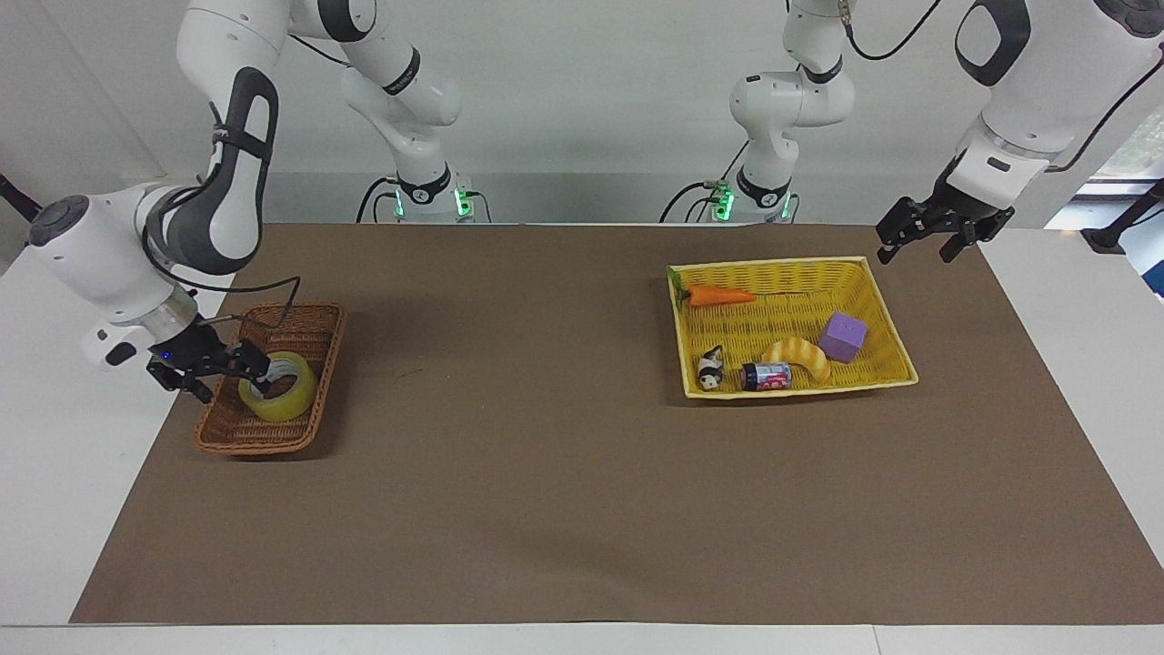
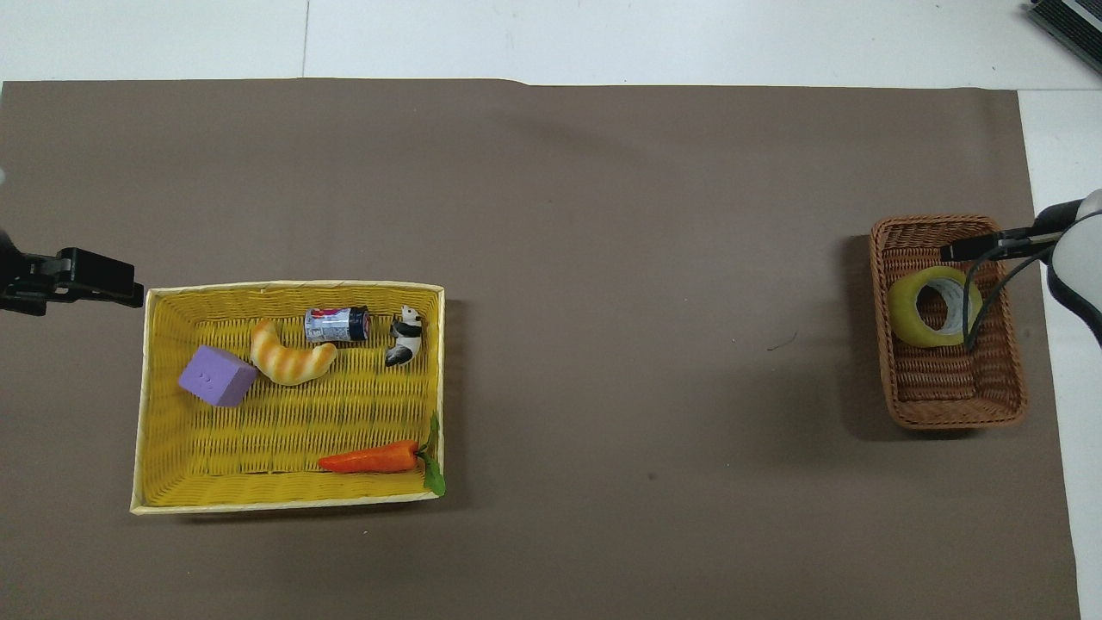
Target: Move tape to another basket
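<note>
— Where is the tape found?

— It is seen lying in the brown wicker basket, tilted rather than flat, toward the right arm's end of the tabletop. In the overhead view the white-grey core is turned toward the right arm's side.

— Is it gripped?

— No grip is shown. The right pincer is held just above the basket, beside the tape, and its fingers are spread apart; one fingertip is seen at the upper rim of the roll, though whether it is touched cannot be told. A black cable is draped from the wrist over the basket.

— And the other arm?

— The left pincer is kept in the air, parted and with nothing between its fingers, over the brown mat just off the corner of the yellow basket that lies away from the robots and at the left arm's end. The arm is waiting.

— What is contained in the yellow basket?

— A toy carrot is laid along the edge nearest the robots. Farther from the robots a purple cube, a yellow-orange striped curved toy, a small can on its side and a panda figure are grouped — the can is set just beside the striped toy. The two baskets are placed well apart on the mat.
</note>
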